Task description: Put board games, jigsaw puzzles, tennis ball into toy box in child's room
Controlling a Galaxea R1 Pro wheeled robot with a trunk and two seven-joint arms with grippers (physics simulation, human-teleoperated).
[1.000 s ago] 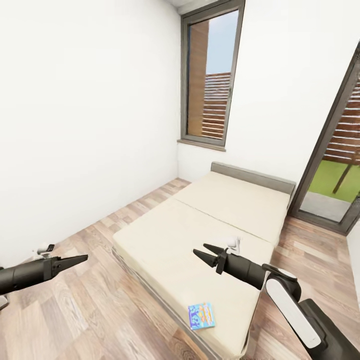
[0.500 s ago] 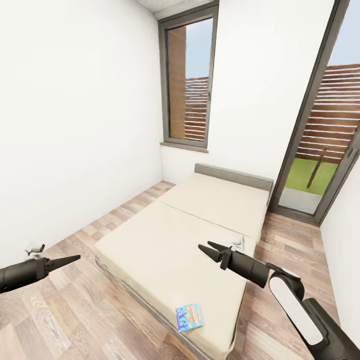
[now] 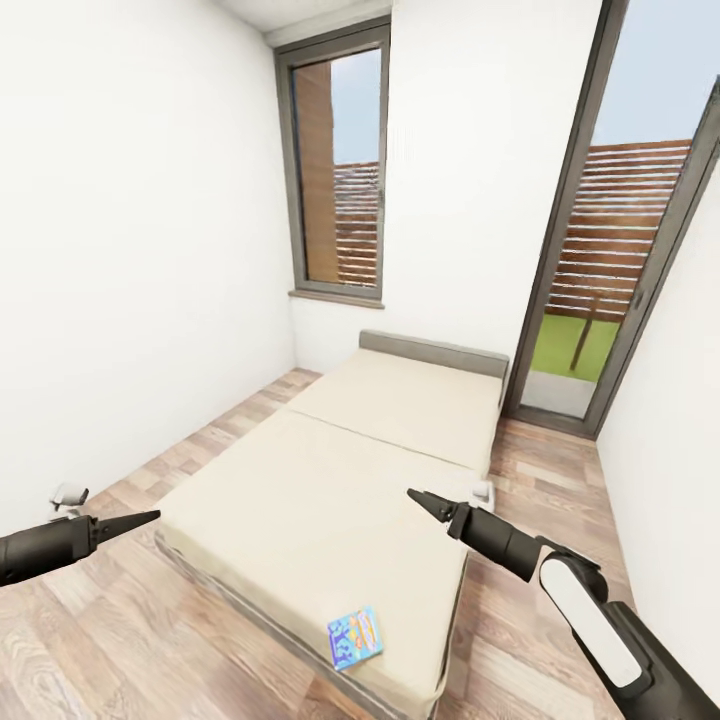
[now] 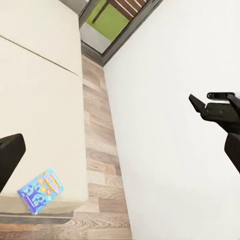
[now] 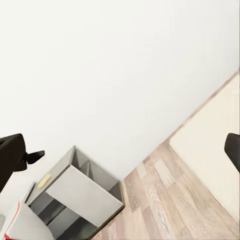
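A flat blue printed board game [image 3: 355, 637] lies on the near corner of the bed [image 3: 330, 480], a wide low bed with a beige mattress and a grey headboard. The same board game [image 4: 40, 190] appears in the left wrist view at the mattress edge. My left gripper [image 3: 140, 519] hovers over the plank floor left of the bed. My right gripper [image 3: 420, 498] hangs above the bed's right side, well above the game. Both wrist views show the fingers [image 4: 215, 107] [image 5: 10, 152] far apart with nothing between them. The toy box, jigsaw puzzles and tennis ball are out of view.
White walls close in on the left. A tall window [image 3: 335, 165] and a glass door [image 3: 600, 280] stand behind the bed. Wood floor runs along both sides of the bed. A grey open shelf unit [image 5: 80, 195] stands against the wall in the right wrist view.
The whole picture has slid left and down, so the camera has turned right. The arms keep about the same place in the picture. The right gripper's fingers now line up as one tip.
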